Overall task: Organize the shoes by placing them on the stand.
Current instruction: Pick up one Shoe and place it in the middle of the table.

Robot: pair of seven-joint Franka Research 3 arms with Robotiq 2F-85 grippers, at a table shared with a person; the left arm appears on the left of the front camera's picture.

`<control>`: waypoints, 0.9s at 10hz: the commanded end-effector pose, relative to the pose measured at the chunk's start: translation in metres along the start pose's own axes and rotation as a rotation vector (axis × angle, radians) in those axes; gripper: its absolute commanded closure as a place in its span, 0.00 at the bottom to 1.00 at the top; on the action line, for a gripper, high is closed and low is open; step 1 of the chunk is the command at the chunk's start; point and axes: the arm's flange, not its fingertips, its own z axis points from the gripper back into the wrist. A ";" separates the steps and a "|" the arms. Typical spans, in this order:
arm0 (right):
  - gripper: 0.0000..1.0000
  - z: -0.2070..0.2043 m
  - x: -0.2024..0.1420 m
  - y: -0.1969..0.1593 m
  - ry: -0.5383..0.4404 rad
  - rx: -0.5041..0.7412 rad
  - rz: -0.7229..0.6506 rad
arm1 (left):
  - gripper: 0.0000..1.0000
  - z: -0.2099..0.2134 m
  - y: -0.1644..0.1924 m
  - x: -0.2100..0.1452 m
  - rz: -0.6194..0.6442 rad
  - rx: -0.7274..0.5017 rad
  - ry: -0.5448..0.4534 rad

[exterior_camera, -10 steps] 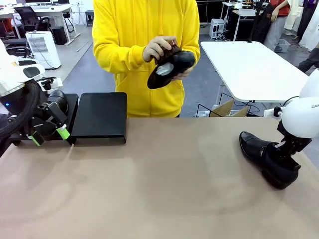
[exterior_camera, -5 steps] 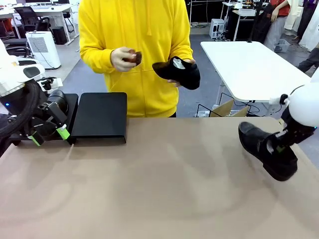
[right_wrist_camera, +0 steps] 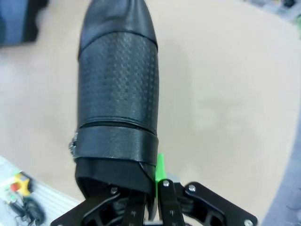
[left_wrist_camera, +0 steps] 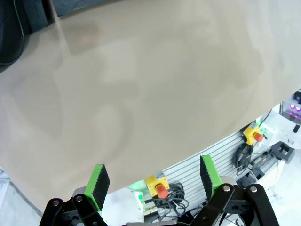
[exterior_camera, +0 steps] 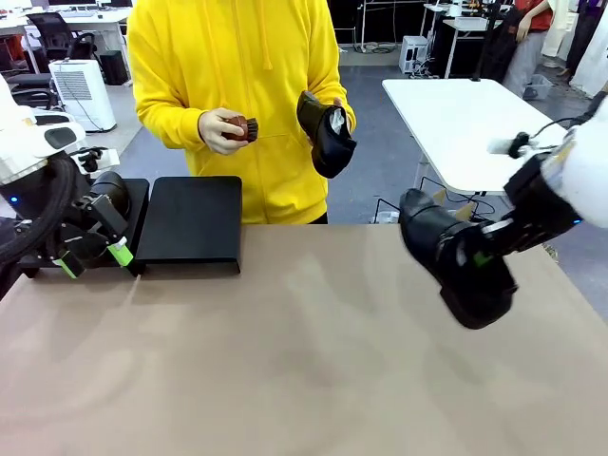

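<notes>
Pinches glossy black leather dress shoe [exterior_camera: 442,249] at heel with right gripper [exterior_camera: 486,256], aloft over tan tabletop [exterior_camera: 285,361]. Holds left gripper [exterior_camera: 93,259] spread wide, empty, just beside flat matte-black stand [exterior_camera: 190,223] at far left. Beyond, in person's hands: second black shoe [exterior_camera: 325,133], small reddish-brown brush [exterior_camera: 245,128].

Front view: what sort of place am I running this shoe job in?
Probably a robotics lab in an open, office-like hall, not a shop. A white table and an office chair stand in the background, and the left wrist view shows an emergency-stop button by an aluminium rail.
</notes>
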 end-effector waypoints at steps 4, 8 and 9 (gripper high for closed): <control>1.00 -0.009 -0.007 0.033 0.032 -0.005 -0.006 | 0.00 0.001 0.001 -0.002 -0.003 -0.007 -0.001; 1.00 -0.013 -0.007 0.035 0.045 -0.014 -0.025 | 0.00 0.001 0.001 -0.002 -0.003 -0.007 -0.001; 1.00 0.004 -0.017 0.044 0.000 -0.012 -0.063 | 0.00 0.001 0.001 -0.002 -0.003 -0.007 -0.001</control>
